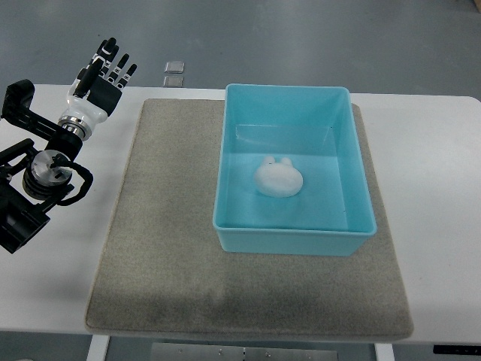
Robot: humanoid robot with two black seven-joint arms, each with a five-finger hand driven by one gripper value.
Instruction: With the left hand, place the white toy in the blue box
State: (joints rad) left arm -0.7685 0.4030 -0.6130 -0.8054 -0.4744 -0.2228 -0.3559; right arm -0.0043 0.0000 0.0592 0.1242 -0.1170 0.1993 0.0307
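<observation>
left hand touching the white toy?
Apart. Top view: the left hand is raised at the table's far left corner, fingers spread and empty, while the toy lies inside the blue box, bare mat between them.

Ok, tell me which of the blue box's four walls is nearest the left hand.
The blue box's left long wall, the one over the middle of the grey mat. It faces the left hand, which is raised at the table's far left corner; the other three walls lie farther right.

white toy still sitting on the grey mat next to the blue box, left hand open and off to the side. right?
Not quite. The top view shows the white toy already inside the blue box, not on the grey mat. The left hand is indeed open, off to the side.
</observation>
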